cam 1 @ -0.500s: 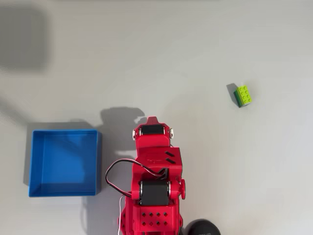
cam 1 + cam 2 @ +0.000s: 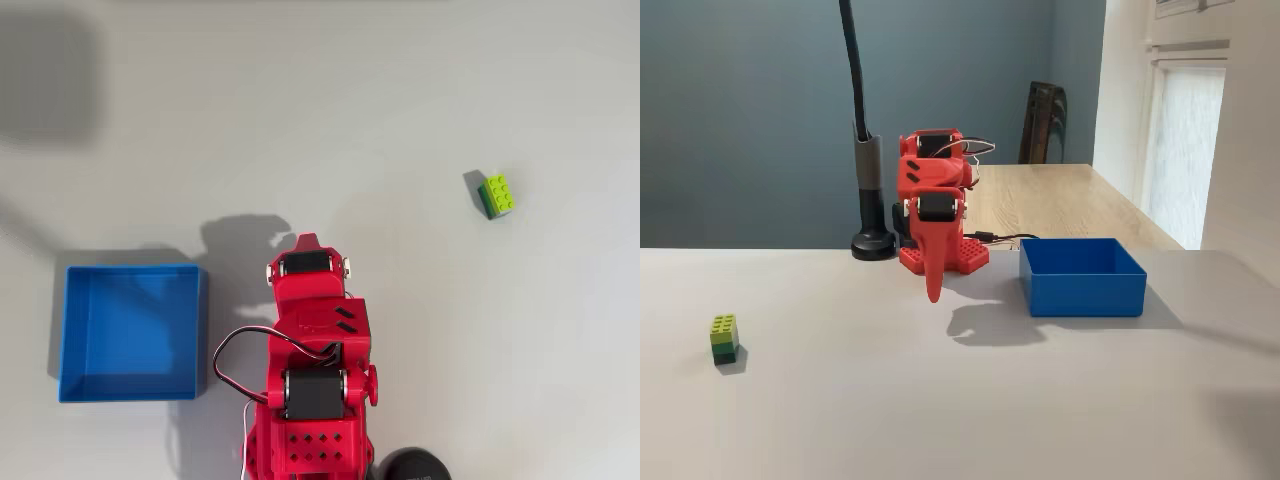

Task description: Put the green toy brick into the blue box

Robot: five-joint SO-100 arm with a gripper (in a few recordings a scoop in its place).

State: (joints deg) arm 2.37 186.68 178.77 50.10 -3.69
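Observation:
The green toy brick point(image 2: 497, 195) lies alone on the grey table at the right of the overhead view, and at the far left in the fixed view point(image 2: 724, 338). The blue box point(image 2: 130, 332) rests to the left of the red arm in the overhead view and to its right in the fixed view point(image 2: 1082, 287); nothing lies inside it. My gripper point(image 2: 935, 288) hangs from the folded arm, pointing down just above the table, its fingers together in one tapered tip with nothing held. From overhead, the gripper point(image 2: 308, 241) is mostly hidden under the wrist.
A black pole on a round base point(image 2: 874, 243) stands beside the arm's base, seen at the bottom edge from overhead point(image 2: 410, 466). Open grey tabletop stretches between the arm and the brick. A wooden table point(image 2: 1060, 200) lies behind.
The arm's wrist has shifted slightly left and toward the top of the overhead view. Brick and box have not moved.

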